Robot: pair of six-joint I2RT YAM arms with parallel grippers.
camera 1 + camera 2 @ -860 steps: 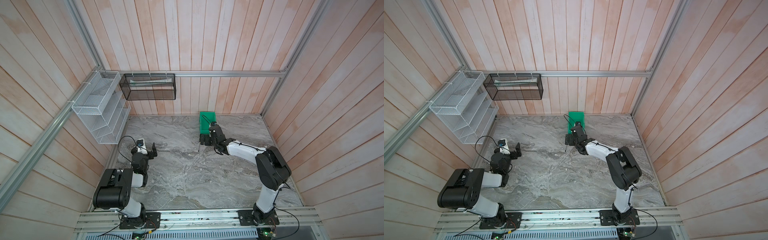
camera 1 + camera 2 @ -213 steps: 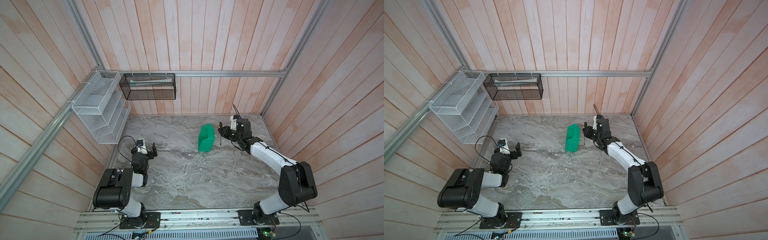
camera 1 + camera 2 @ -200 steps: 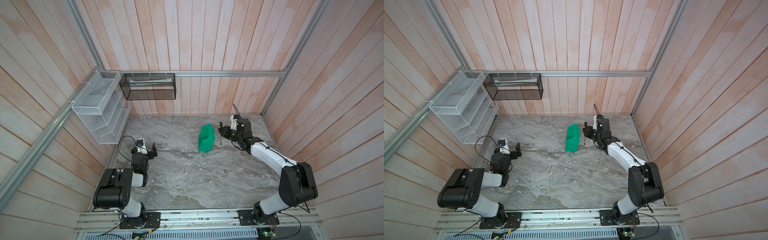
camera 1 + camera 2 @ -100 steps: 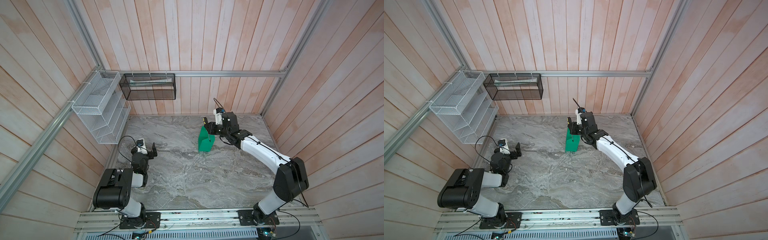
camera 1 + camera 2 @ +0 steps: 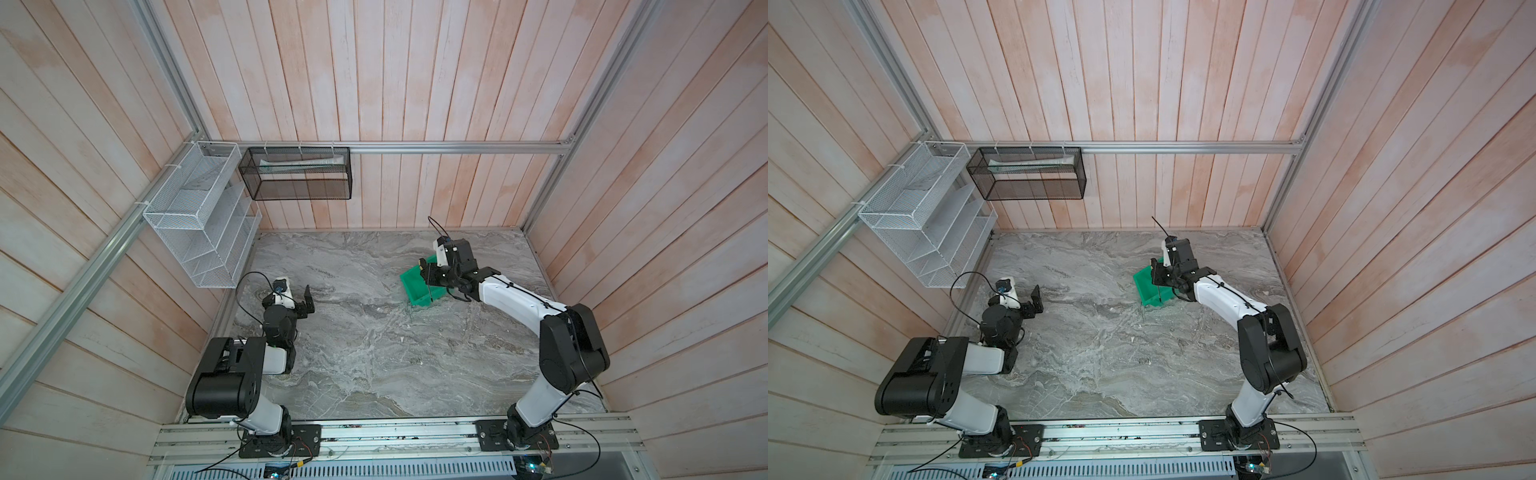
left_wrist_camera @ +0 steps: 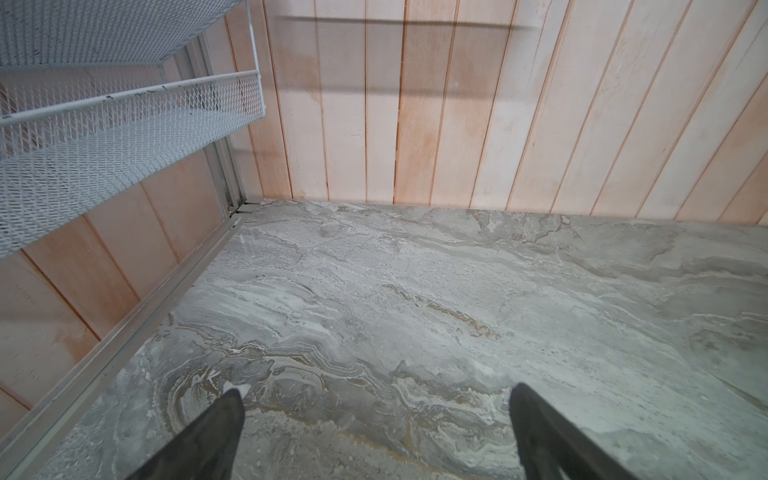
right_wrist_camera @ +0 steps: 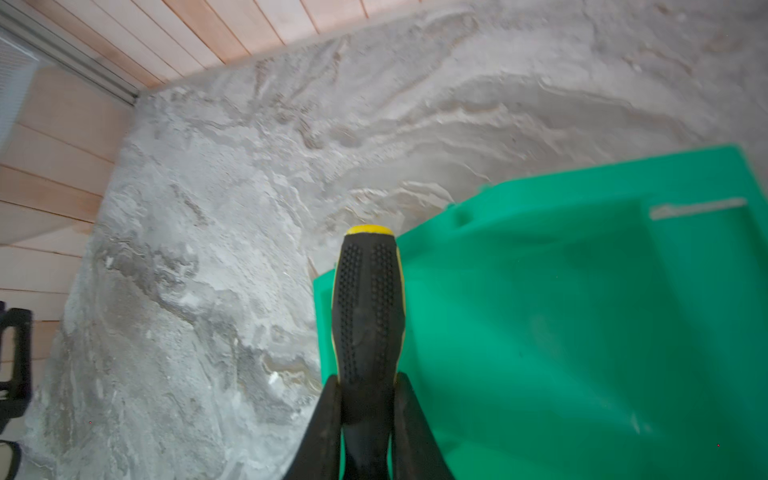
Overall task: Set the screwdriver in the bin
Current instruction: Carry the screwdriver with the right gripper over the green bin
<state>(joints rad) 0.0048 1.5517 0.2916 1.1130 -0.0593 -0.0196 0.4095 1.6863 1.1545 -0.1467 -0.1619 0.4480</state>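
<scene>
Screwdriver (image 7: 368, 316), clamped by its handle in the right gripper (image 7: 368, 380) above the rim of the bin (image 7: 582, 311), may strike that edge and tumble onto the table (image 7: 208, 208) if released here, while the left gripper (image 6: 376, 399) waits with jaws apart.

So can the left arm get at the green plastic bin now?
Probably not: the bin sits far across the grey marble tabletop, and the right claw, shut on the black-handled screwdriver, hangs over it.

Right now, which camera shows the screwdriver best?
The right wrist view: the screwdriver fills the middle, its black, yellow-capped handle gripped between the jaws. In both top views only its thin shaft shows, over the green bin. The left wrist view misses it.
</scene>
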